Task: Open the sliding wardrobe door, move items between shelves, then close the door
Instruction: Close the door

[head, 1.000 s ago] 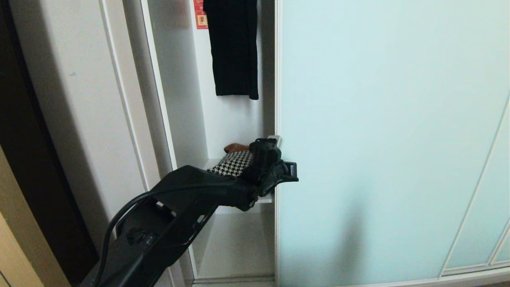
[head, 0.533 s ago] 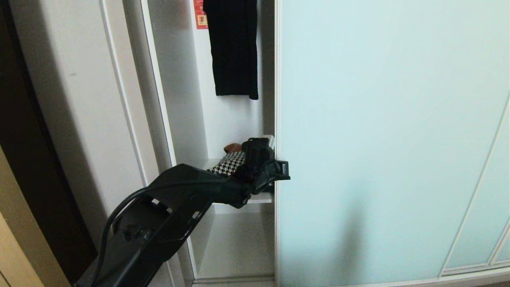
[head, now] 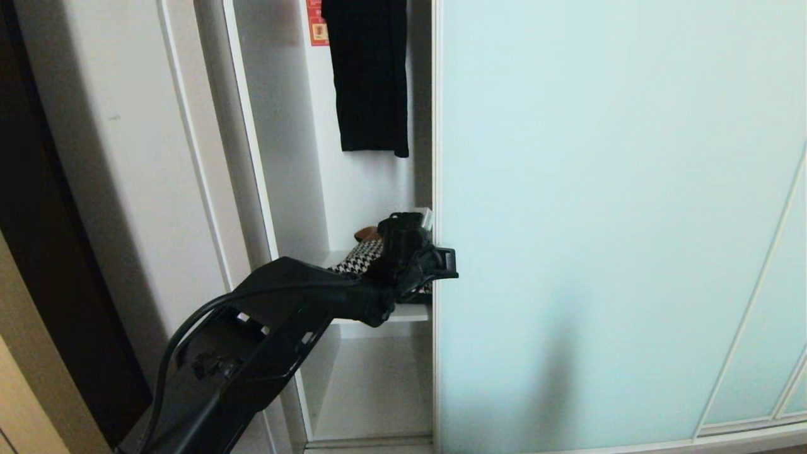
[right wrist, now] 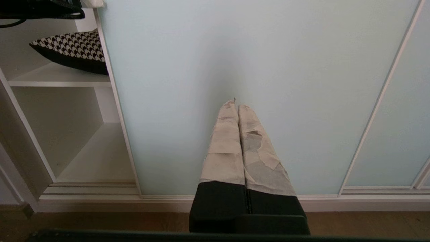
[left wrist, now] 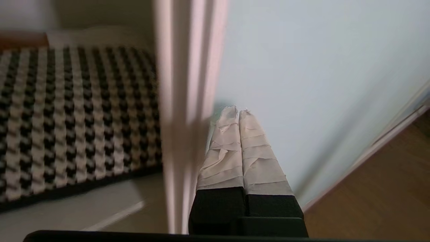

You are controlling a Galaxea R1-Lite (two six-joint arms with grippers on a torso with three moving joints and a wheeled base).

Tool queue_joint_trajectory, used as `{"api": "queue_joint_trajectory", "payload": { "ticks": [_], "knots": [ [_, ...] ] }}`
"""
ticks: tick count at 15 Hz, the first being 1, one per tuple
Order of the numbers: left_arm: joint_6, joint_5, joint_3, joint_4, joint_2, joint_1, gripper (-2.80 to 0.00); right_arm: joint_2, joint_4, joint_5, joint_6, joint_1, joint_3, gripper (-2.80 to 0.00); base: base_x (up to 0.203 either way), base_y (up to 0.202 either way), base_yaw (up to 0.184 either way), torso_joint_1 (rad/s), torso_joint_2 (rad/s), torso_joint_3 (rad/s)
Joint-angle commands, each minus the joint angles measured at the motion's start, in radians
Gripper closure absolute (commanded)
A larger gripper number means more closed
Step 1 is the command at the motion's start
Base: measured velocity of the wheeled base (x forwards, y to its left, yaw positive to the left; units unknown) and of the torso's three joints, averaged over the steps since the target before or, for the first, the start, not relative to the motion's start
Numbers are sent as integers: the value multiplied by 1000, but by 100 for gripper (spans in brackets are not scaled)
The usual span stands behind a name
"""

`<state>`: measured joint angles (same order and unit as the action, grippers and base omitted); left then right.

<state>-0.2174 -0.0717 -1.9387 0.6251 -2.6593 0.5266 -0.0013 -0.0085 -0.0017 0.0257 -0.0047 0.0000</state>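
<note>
Left arm stretched up from 7 o'clock of the head view toward centre, wrist bent, left gripper point(left wrist: 238, 111) at the leading edge of the sliding wardrobe door point(head: 618, 221). Taped fingers point(left wrist: 255, 148) pressed together, nothing between them, tips against the frosted glass just beside the slim frame. Fingertips themselves just visible in the head view past the black wrist housing.

Right gripper point(right wrist: 236, 102) out of the head view; seen only from its own wrist camera, pointing at the lower part of the door, jaws closed and empty, tips near the glass; contact impossible to judge.

Door covering everything from 12 through 5 o'clock; open gap at 11 to 6 o'clock.

One cushion point(head: 362, 255) on the upper shelf point(head: 410, 312), just left of centre, largely masked by the wrist; only a wedge of houndstooth, and a separate tan-orange thing behind it, on show. Its black underside visible from the right wrist camera, far end cut off by the door frame.

One black garment point(head: 369, 75) hanging at 12 o'clock, top cropped. One red label point(head: 315, 25) beside it, half cropped, print unreadable.

Two shelves counted: the upper one and the bottom board point(right wrist: 100, 158) beneath it.
</note>
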Motion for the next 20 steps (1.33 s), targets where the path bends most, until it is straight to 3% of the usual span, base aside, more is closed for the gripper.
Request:
{"api": "queue_joint_trajectory", "payload": {
  "ticks": [1,4,11,20],
  "knots": [
    [-2,2,1,23,-13,-28,0,0,-1,0,-1,0,1,0,0,0,0,0,0,0],
    [3,60,3,37,-11,-60,0,0,-1,0,0,0,0,0,0,0,0,0,0,0],
    [4,120,64,42,55,-108,0,1,-1,0,0,0,0,0,0,0,0,0,0,0],
    [6,136,635,261,439,-206,0,0,-1,0,-1,0,0,0,0,0,0,0,0,0]
  ]
}}
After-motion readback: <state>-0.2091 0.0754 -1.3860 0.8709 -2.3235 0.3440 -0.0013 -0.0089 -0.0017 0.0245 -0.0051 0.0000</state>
